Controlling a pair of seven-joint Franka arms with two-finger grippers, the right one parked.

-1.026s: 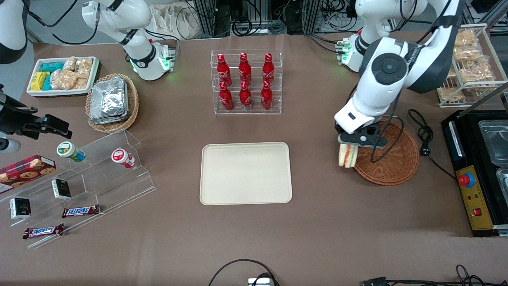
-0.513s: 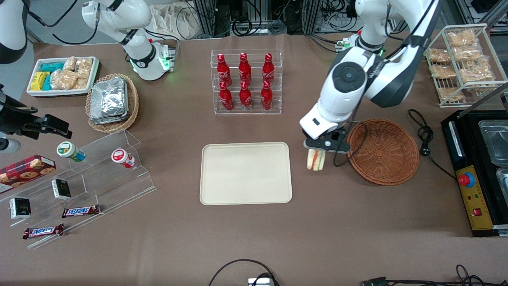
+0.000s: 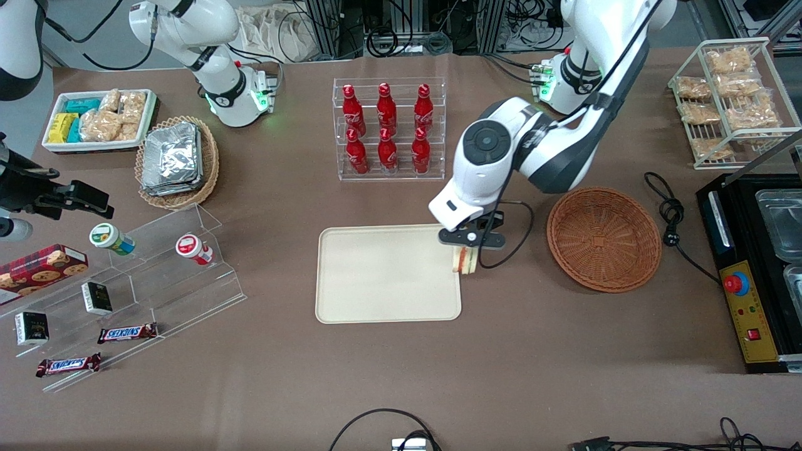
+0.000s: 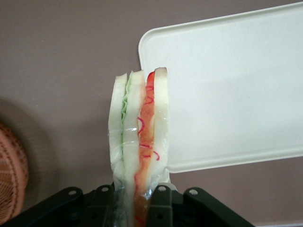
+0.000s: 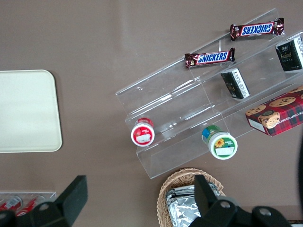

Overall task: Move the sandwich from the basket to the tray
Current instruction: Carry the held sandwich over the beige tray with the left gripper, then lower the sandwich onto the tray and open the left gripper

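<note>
- Sandwich, a triangular white-bread wedge (image 3: 465, 260) with red and green filling, hangs clamped in the gripper (image 3: 467, 249) fingers over the cream rectangular plastic tray (image 3: 376, 275) edge nearest the round reddish-brown wicker basket (image 3: 604, 238).
- Best to carry it inward over the tray's middle, lower gently, then release.

High front overview; close downward wrist views (all sharing the tray (image 3: 386, 294)).

Basket (image 4: 12, 177) cut off at the wrist view's edge
</note>
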